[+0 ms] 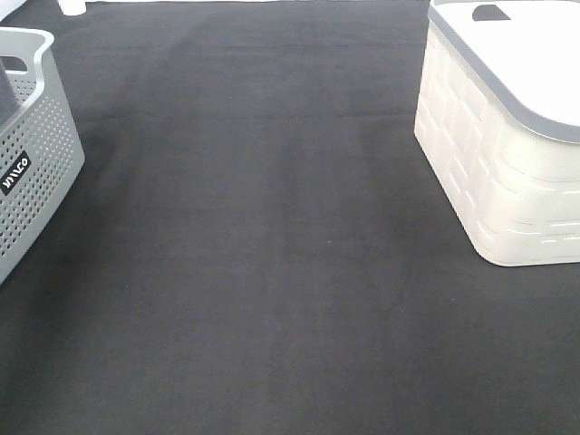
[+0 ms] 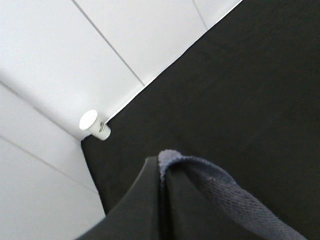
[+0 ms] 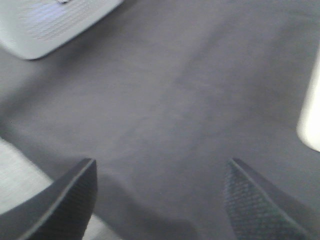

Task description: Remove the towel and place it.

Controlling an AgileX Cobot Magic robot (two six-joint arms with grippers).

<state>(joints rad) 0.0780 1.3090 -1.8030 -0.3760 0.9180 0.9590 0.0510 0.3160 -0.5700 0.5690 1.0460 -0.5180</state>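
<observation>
In the left wrist view my left gripper (image 2: 161, 167) is shut on a fold of the grey-blue towel (image 2: 225, 195). The cloth sticks out at the fingertips and hangs down one side, above the black table (image 2: 250, 90). In the right wrist view my right gripper (image 3: 161, 167) is open and empty over the black table, with its dark fingers (image 3: 75, 195) wide apart. Neither gripper shows in the exterior high view.
A grey perforated basket (image 1: 32, 154) stands at the table's left edge and also shows in the right wrist view (image 3: 50, 25). A white basket with a grey-rimmed lid (image 1: 507, 136) stands at the back right. A small white peg (image 2: 92, 122) sits by the table's corner.
</observation>
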